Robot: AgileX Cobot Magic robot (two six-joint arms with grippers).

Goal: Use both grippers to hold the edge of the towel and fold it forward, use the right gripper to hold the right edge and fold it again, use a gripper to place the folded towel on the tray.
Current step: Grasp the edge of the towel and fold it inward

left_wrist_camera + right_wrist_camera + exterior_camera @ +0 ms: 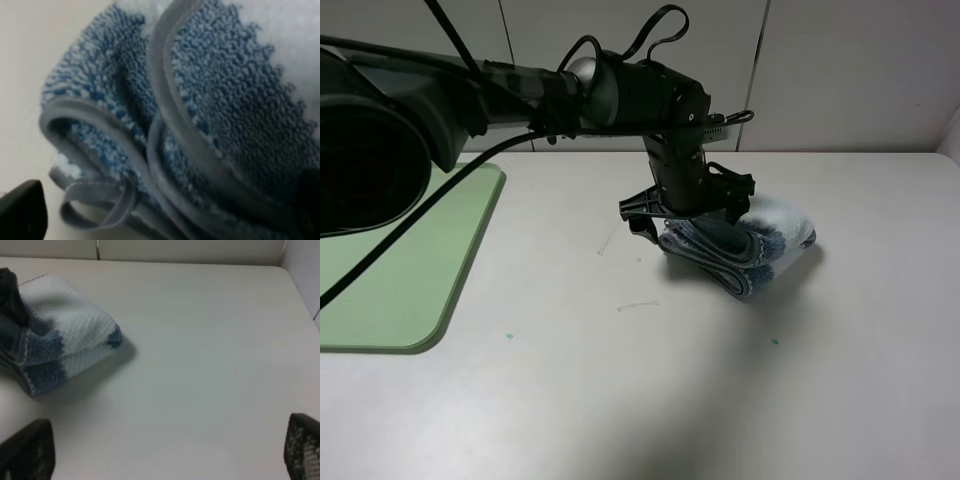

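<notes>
The folded towel lies bunched on the white table, right of centre, with blue and white stripes. Its grey hem shows in stacked layers in the left wrist view. My left gripper reaches across from the left and sits down over the towel's left end. It is open, with a finger on each side of the cloth. My right gripper is open and empty above bare table, well to the right of the towel. It is out of the exterior view. The light-green tray lies at the far left.
The left arm with its cables spans from the upper left to the middle. The white table has small marks near its centre. A wall panel stands behind the table's far edge.
</notes>
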